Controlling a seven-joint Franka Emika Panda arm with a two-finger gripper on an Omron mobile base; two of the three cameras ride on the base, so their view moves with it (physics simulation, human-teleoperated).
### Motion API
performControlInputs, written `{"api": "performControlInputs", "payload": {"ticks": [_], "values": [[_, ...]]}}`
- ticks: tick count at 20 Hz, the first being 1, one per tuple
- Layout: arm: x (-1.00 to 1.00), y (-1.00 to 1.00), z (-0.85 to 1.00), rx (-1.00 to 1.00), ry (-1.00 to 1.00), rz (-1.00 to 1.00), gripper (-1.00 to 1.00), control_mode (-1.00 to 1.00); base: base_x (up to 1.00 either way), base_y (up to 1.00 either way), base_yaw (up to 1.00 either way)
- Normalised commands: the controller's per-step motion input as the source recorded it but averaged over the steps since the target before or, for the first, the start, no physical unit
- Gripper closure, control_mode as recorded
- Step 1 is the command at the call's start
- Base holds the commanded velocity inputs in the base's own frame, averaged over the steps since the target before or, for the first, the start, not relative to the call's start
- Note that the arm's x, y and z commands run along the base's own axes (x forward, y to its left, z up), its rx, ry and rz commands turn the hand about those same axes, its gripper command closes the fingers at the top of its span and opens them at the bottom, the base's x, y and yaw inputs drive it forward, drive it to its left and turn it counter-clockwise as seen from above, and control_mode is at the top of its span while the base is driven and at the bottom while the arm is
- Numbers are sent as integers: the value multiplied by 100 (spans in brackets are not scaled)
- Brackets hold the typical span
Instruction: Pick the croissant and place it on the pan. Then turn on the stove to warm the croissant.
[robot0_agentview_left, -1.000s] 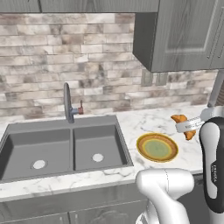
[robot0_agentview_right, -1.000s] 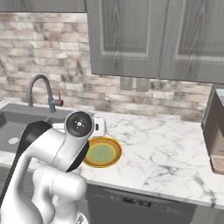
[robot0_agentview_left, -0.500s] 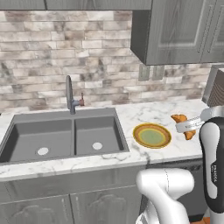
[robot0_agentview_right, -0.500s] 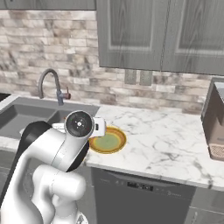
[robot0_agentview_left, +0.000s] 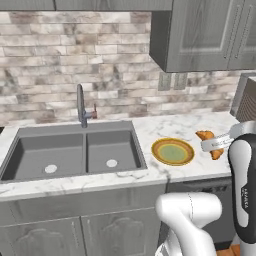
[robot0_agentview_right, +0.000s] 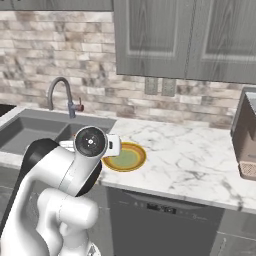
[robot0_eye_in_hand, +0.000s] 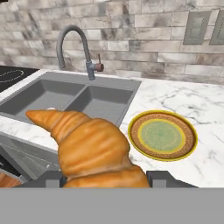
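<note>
Croissant fills the near part of the hand view, golden-orange and ridged, its pointed tip reaching left over the sink edge. It sits between the gripper finger tips, whose dark ends show at either side of its base; the jaws stand partway closed against the pastry, gripping it. In the left base view the same croissant hangs at the end of the white arm, above the marble counter and just right of the round yellow-orange plate, clear of the plate's rim.

The plate lies flat on the counter beside the double sink, apart from it. A curved grey faucet with a small red handle rises behind the sink against the brick backsplash. At the far left edge of the hand view a strip of the black stove shows, with a white burner outline on it.

In the right base view the arm's round joint covers the plate's left side. Small white lettering runs down the arm link in the left base view, too small to read. Two grey wall outlets carry no writing.
</note>
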Motion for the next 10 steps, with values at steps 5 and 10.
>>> {"api": "performControlInputs", "payload": {"ticks": [5,10], "values": [[0,0,0,0,0,0,100,100,-12,39,3],[0,0,0,0,0,0,100,100,-26,56,2]]}}
